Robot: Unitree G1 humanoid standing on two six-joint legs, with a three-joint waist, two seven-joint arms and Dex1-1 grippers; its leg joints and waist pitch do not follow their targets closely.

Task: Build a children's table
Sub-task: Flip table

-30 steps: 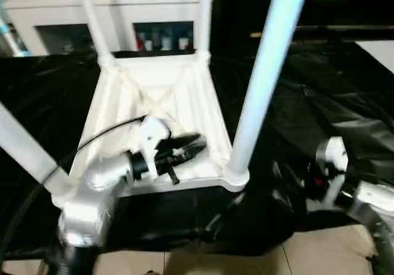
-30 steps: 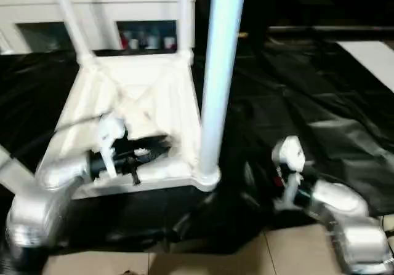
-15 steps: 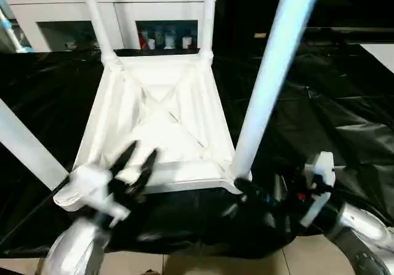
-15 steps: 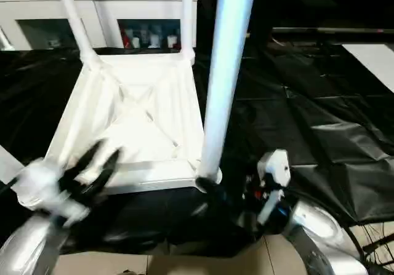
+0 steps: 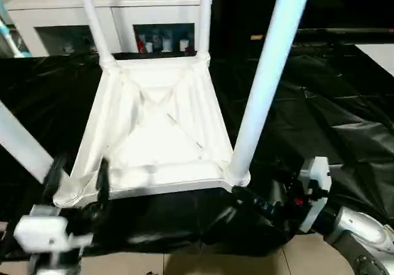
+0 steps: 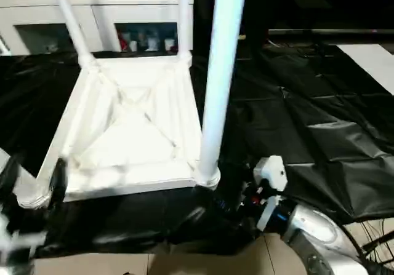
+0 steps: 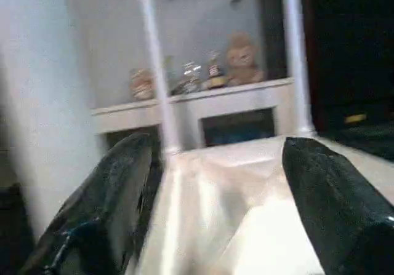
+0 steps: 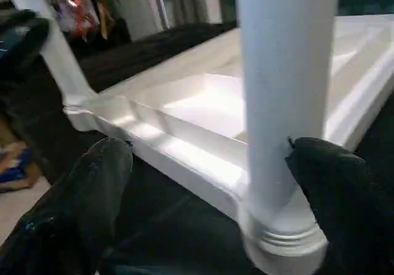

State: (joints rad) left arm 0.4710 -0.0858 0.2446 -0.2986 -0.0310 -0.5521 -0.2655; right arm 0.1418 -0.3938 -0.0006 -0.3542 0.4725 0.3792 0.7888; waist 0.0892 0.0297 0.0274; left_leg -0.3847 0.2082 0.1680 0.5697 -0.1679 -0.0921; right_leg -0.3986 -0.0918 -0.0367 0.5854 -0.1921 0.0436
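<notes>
Black sheeting is covering the counter [image 5: 320,103], where the children's table [image 5: 160,127] is lying upside down, all four legs pointing up. Left tool [image 5: 77,175] is hovering wide open at the near left corner socket; right tool [image 8: 209,183] is spreading wide around the near right leg [image 5: 261,84], gripping nothing.

Looked like a lab or demo room dressed up as a home — the work surface was draped in crinkled black plastic sheeting [image 5: 332,115], while a low white cabinet [image 5: 123,7] behind it held small bottles in open cubbies, with a brown teddy bear [image 7: 242,58] and trinkets on top — beige floor tiles [image 6: 154,264] below.
</notes>
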